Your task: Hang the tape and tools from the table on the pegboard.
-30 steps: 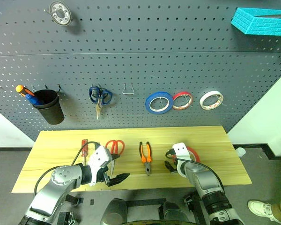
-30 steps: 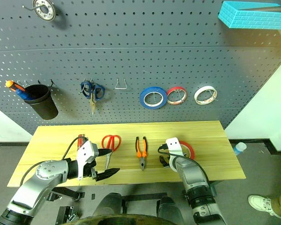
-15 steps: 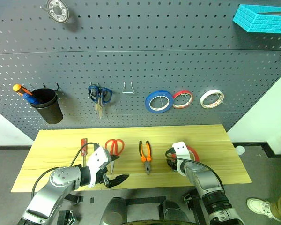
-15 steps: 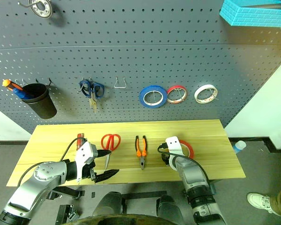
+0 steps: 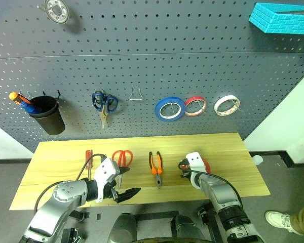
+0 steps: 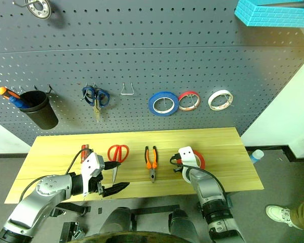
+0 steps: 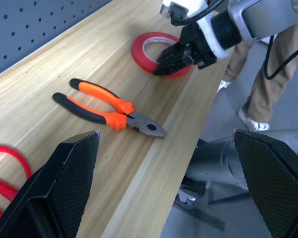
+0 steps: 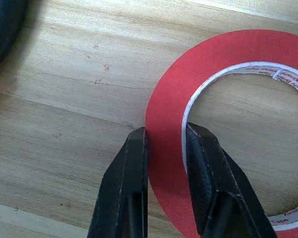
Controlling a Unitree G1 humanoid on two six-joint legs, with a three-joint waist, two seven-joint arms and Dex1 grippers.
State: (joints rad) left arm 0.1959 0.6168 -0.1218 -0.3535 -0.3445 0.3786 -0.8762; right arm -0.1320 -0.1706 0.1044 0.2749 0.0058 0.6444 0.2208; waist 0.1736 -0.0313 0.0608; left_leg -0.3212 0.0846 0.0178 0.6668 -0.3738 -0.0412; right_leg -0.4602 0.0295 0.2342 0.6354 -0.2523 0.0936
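Beside the pliers (image 5: 156, 168), the right end effector (image 8: 165, 144) pinches the tape (image 8: 213, 54); left end effector (image 5: 126, 192) wide.

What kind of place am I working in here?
Likely a workshop tool station: a pegboard hung with tape rolls and scissors, above a wooden table holding pliers.

On the table (image 5: 61, 157) I've got, left to right, screwdriver (image 5: 89, 161), scissors (image 5: 122, 159), pliers (image 5: 156, 168), then tape (image 8: 203, 124) lying flat at the right, my right gripper (image 8: 165, 141) astride its band. Behind the table, the pegboard (image 5: 152, 66) holds a cup (image 5: 47, 114) at left, hanging scissors (image 5: 103, 104), a bare hook (image 5: 136, 95), then three tape rolls (image 5: 195, 106) right of it.
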